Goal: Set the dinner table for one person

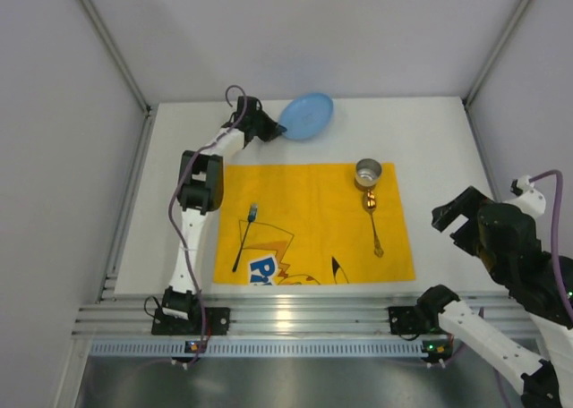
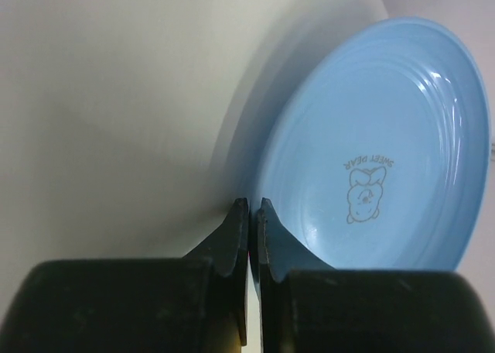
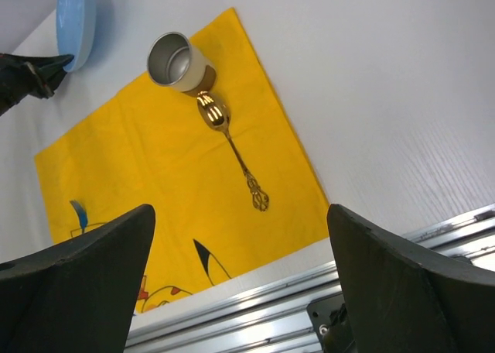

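Top external view: the dinner table [image 1: 430, 131] is the big white top under everything, with a yellow placemat [image 1: 313, 202] lying mid-table. Toward the far edge, the left gripper [image 2: 251, 210] is pinched nearly closed on the blue plate [image 1: 307, 115]'s rim. The right gripper [image 3: 240, 214] gapes wide off to the right, holding nothing.

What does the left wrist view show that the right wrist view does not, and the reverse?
Only the left wrist view: the bear print inside the blue plate. Only the right wrist view: the yellow placemat, the metal cup, the gold spoon, the aluminium rail and the open right gripper. Both: the blue plate, the left gripper shut on its rim, and the white dinner table.
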You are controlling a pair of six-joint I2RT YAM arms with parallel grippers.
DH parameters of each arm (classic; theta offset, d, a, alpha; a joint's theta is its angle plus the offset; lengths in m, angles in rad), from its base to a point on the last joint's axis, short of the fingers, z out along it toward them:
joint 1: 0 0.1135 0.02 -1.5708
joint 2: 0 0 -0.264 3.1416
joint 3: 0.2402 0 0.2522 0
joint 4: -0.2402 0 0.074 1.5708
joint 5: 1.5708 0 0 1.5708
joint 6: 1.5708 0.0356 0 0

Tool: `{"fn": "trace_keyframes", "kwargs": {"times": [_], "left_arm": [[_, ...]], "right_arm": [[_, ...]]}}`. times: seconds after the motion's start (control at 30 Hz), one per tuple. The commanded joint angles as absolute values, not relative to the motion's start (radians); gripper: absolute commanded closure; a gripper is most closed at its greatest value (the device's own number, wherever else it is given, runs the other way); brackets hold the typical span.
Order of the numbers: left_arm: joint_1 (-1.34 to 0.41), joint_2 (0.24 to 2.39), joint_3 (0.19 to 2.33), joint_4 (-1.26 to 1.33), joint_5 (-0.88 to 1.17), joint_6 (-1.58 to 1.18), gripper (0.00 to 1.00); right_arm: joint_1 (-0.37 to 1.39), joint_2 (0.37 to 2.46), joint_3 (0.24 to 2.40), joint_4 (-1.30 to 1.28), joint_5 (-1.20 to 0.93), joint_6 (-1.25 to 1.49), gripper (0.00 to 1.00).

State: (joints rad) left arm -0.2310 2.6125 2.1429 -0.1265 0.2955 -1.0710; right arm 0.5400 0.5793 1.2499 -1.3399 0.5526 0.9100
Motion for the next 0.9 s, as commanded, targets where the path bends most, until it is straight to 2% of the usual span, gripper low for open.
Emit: {"fn": "trace_keyframes", "kwargs": {"times": [0.0, 0.23, 0.33, 0.6, 0.87], "left_arm": [[-0.255, 2.421, 2.068, -0.104, 0.359, -1.009, 1.00], [-0.342, 2.206, 1.893, -0.242, 0.354, -0.797, 1.00], [-0.397, 2.082, 1.754, -0.316, 0.257, -0.703, 1.00], [-0.523, 1.758, 1.305, -0.363, 0.132, -0.623, 1.00], [-0.635, 1.617, 1.072, -0.362, 0.072, -0.672, 1.00]], "right_arm": [[0.529, 0.545, 1.227, -1.376, 0.603, 0.842, 0.06], [0.529, 0.512, 1.124, -1.292, 0.542, 0.700, 0.03], [0.531, 0.567, 1.111, -1.237, 0.505, 0.596, 0.02], [0.529, 0.635, 1.103, -1.141, 0.397, 0.489, 0.02], [0.529, 0.614, 1.060, -1.123, 0.328, 0.460, 0.02]]}}
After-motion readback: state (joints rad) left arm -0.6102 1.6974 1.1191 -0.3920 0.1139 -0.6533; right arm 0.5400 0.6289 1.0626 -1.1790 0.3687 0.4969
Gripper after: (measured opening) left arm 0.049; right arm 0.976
